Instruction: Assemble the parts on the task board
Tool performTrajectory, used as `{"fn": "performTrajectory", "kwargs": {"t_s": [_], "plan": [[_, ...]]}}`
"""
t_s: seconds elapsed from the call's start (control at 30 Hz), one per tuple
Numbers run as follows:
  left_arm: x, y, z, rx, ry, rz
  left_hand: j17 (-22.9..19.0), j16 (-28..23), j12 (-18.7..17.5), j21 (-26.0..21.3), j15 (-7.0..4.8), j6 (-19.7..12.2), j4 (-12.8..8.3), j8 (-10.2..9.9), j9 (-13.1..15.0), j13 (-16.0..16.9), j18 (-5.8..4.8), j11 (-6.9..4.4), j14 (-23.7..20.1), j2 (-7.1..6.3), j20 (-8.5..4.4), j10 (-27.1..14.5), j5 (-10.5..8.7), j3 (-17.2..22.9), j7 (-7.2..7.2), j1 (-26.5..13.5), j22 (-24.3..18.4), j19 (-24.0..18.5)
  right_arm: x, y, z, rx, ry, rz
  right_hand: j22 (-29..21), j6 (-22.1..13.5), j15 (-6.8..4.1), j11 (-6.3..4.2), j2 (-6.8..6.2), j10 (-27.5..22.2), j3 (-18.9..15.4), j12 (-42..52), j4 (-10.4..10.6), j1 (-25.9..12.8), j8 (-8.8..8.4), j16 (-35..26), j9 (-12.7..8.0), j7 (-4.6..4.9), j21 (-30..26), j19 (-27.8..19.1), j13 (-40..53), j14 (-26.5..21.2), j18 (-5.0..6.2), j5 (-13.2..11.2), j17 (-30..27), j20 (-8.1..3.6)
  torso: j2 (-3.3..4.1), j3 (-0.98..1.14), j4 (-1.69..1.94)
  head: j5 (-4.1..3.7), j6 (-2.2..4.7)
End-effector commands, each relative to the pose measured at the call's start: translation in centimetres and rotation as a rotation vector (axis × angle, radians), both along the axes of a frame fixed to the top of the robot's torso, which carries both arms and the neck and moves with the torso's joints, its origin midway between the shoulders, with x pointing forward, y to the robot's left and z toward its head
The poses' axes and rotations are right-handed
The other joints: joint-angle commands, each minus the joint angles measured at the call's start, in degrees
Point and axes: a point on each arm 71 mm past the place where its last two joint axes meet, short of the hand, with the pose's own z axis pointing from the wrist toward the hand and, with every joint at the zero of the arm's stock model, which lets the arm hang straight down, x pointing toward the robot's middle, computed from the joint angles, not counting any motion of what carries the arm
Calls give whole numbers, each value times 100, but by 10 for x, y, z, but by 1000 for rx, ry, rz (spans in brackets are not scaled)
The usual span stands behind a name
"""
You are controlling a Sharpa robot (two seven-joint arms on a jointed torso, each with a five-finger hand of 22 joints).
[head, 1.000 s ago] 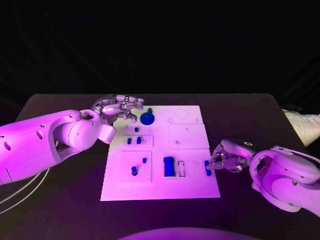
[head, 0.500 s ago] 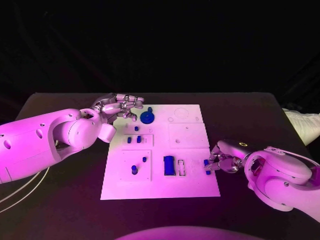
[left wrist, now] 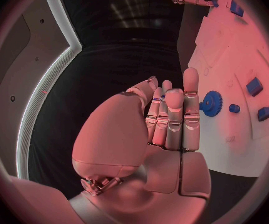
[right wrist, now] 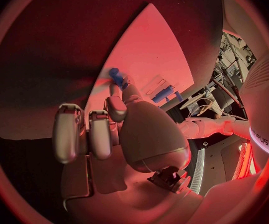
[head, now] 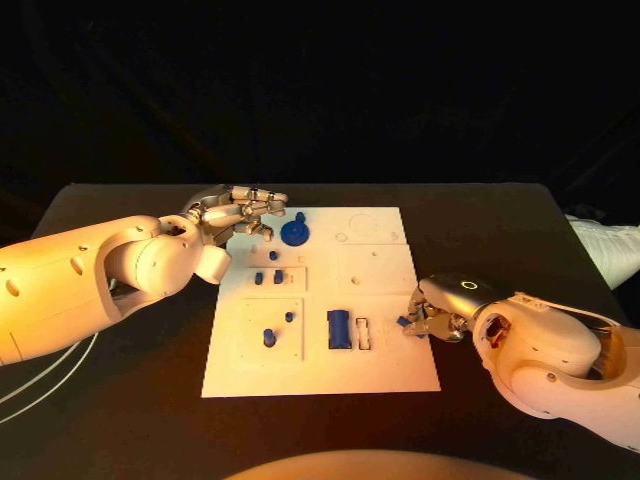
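Right hand (head: 433, 318) pinches a blue peg (right wrist: 116, 75), apparently, at the board (head: 385, 370) edge.
It is held slanted; left hand (head: 242, 212) hovers, fingers together, holding nothing.

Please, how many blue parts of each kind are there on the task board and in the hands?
Blue gear: 1
Large blue block: 1
Small blue pieces lying loose: 5
Small blue piece held by right hand: 1
Total: 8

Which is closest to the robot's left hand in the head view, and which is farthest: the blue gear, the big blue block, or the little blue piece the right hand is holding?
From the left hand:
1. Blue gear, right beside the fingers at the board's far end.
2. Big blue block, in the board's near half.
3. Little blue piece, in the right hand at the board's right edge.
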Motion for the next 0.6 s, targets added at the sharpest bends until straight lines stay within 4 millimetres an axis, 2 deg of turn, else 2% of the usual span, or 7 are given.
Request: {"fn": "performTrajectory", "kwargs": {"t_s": [0.03,0.3,0.4,0.47,0.57,0.6], "plan": [[-1,-2,1,-8,-1,-22,-8,-26,26,-34,8,-41,-31,38,-9,9,112,-1,-47,9,25,-53,21,-6,5,24,-7,3,-3,-5,-16,-130,52,11,6,33,-35,-36,130,0,115,-21,-65,269,38,17,19,-7,24,19,-3,426,-120,-21,638,-30,-4,-2,-4,-3,-6],[-1,-3,1,-10,1,-22,-9,-27,31,-36,7,-43,-37,41,-9,9,112,-1,-48,10,25,-55,22,-3,6,34,-8,3,-4,-3,-18,-125,60,15,6,14,-21,-19,80,-13,217,-53,-119,213,-7,10,13,18,19,16,-15,423,-121,99,633,-24,-3,-5,-5,-21,-12],[-1,-3,1,-11,1,-24,-9,-27,31,-36,7,-43,-37,41,-9,9,112,-1,-48,10,25,-55,22,-3,6,34,-8,3,-5,-2,-16,-71,59,-8,7,7,-17,-17,66,-12,338,-67,-117,114,-42,2,12,21,18,16,-17,421,-120,424,627,-19,-2,-2,-7,-19,-7],[-1,-3,1,-11,1,-25,-9,-27,31,-36,7,-43,-37,41,-9,9,112,-1,-48,10,25,-55,22,-3,6,34,-8,3,-5,-3,-15,-2,70,-42,-5,-55,-5,1,92,-31,398,-112,-30,-22,-93,-24,-1,37,10,10,-45,413,-118,567,590,-15,3,2,-1,-12,-4],[-1,-3,1,-10,2,-24,-9,-27,31,-36,7,-43,-37,41,-9,9,112,-1,-48,10,25,-55,22,-3,6,34,-8,3,-7,-3,-12,117,104,-108,-25,-101,3,15,141,-39,514,-127,47,-132,-133,-37,-6,55,-3,1,-51,410,-113,661,576,-15,4,9,6,-10,-2],[-1,-4,1,-10,2,-24,-15,-30,37,-39,7,-44,-42,44,-9,10,113,0,-51,13,25,-60,22,0,7,42,-10,3,-8,-4,-10,170,118,-138,-28,-106,6,17,135,-35,563,-117,80,-191,-143,-37,-3,57,-5,0,-42,410,-112,672,578,-12,-3,3,10,-14,-7]]}}
